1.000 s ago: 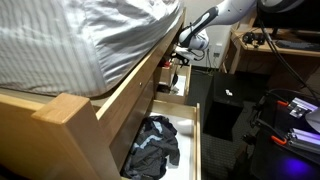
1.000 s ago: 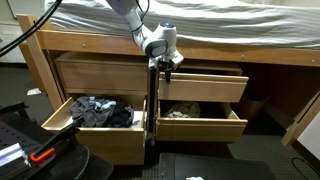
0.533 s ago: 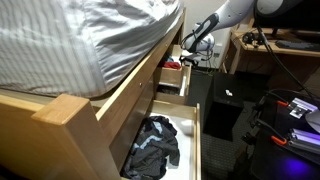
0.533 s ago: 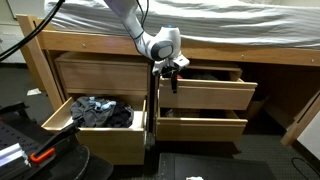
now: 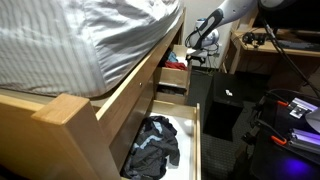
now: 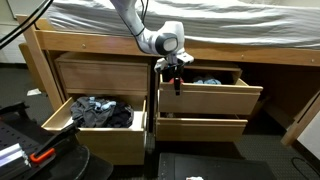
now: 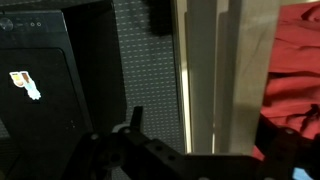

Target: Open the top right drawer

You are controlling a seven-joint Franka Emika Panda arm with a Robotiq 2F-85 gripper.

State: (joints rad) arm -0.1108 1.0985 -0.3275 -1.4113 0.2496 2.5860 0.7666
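The top right drawer [image 6: 212, 96] under the bed is pulled partly out, with blue and red cloth inside. It also shows in an exterior view [image 5: 174, 78]. My gripper [image 6: 173, 72] points down at the left end of the drawer front's top edge, and it shows in both exterior views [image 5: 193, 53]. In the wrist view the wooden drawer front [image 7: 222, 80] runs between my dark fingers [image 7: 200, 150], with red cloth [image 7: 297, 70] on the inner side. The gripper is open around the drawer front.
The bottom left drawer [image 6: 95, 128] stands open with dark clothes; it also shows in an exterior view [image 5: 155, 140]. The bottom right drawer [image 6: 202, 127] is open. A black box [image 5: 227, 105] and a desk [image 5: 265, 45] stand opposite. The mattress [image 6: 200, 15] overhangs above.
The top right drawer has slid outward with my gripper on its front edge. The bottom right drawer still stands open, as it did a second ago.
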